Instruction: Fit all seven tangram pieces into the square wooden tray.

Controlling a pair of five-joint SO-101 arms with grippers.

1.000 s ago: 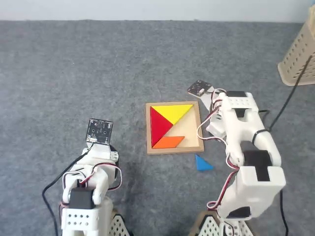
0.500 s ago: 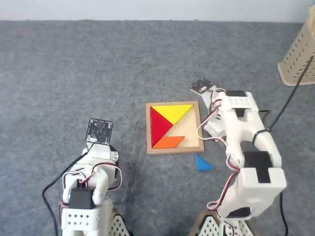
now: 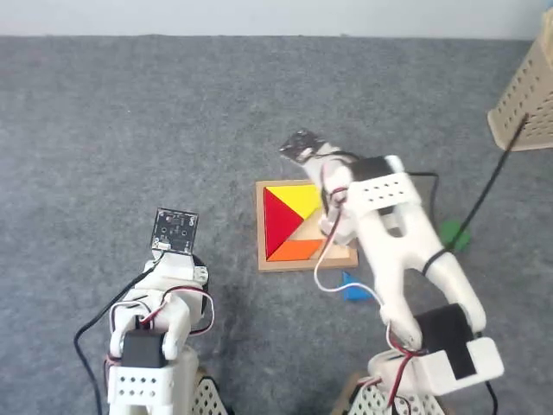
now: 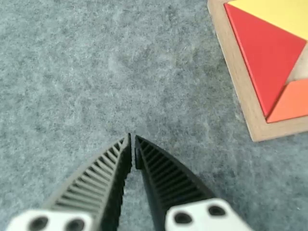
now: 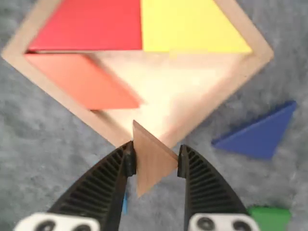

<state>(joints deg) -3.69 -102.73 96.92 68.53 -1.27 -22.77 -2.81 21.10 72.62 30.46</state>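
The square wooden tray (image 3: 260,226) holds a red triangle (image 3: 278,220), a yellow triangle (image 3: 299,197) and an orange parallelogram (image 3: 294,251). My right gripper (image 5: 155,154) is shut on a tan wooden triangle (image 5: 151,166), held just off a corner of the tray (image 5: 260,55). In the high view the right arm (image 3: 384,220) lies across the tray's right half. A blue triangle (image 5: 260,137) and a green piece (image 5: 269,214) lie on the carpet beside the tray. My left gripper (image 4: 132,142) is shut and holds nothing, over carpet short of the tray (image 4: 245,91).
Grey carpet covers the table. In the high view the blue triangle (image 3: 354,290) peeks out under the right arm and the green piece (image 3: 451,233) lies right of it. A perforated beige container (image 3: 527,95) stands at the far right. The left arm (image 3: 160,320) sits at the front left.
The right arm has swung left from beside the tray's right edge to over the tray, uncovering the green piece. The left arm has not moved.
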